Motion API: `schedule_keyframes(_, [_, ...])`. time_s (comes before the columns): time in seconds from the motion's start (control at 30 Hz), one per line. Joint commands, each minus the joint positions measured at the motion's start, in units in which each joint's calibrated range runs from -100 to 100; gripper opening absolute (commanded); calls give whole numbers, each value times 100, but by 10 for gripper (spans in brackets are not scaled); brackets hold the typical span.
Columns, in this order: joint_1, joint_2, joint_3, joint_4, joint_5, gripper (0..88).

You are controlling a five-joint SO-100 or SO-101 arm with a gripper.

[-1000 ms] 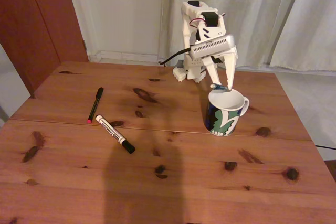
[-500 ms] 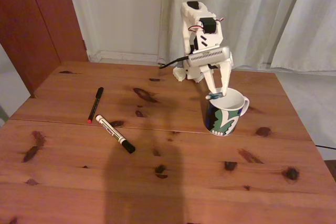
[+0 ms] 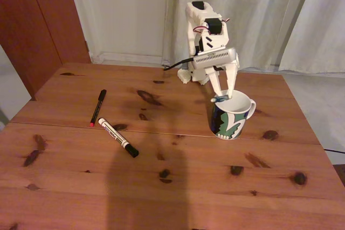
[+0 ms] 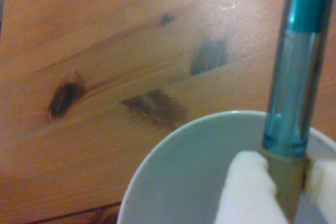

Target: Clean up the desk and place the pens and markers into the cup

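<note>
We see our claw [image 4: 287, 184] pinching 1 translucent teal-green pen [image 4: 294, 77], white mug [image 4: 173, 171] rim directly beneath.

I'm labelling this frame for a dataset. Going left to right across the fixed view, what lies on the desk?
Black pen → white marker → cup, with the hand holding the green pen at the cup's rim.
</note>
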Motion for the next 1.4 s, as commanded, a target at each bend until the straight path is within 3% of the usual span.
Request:
schedule_keyframes(0.0, [31, -160, -27, -93, 32, 133])
schedule_keyframes(0.8, [63, -151, -117, -102, 42, 144])
schedule_keyframes(0.97, [361, 31, -442, -85, 299, 143])
schedule_keyframes(1.37, [1085, 1512, -1190, -76, 912, 6])
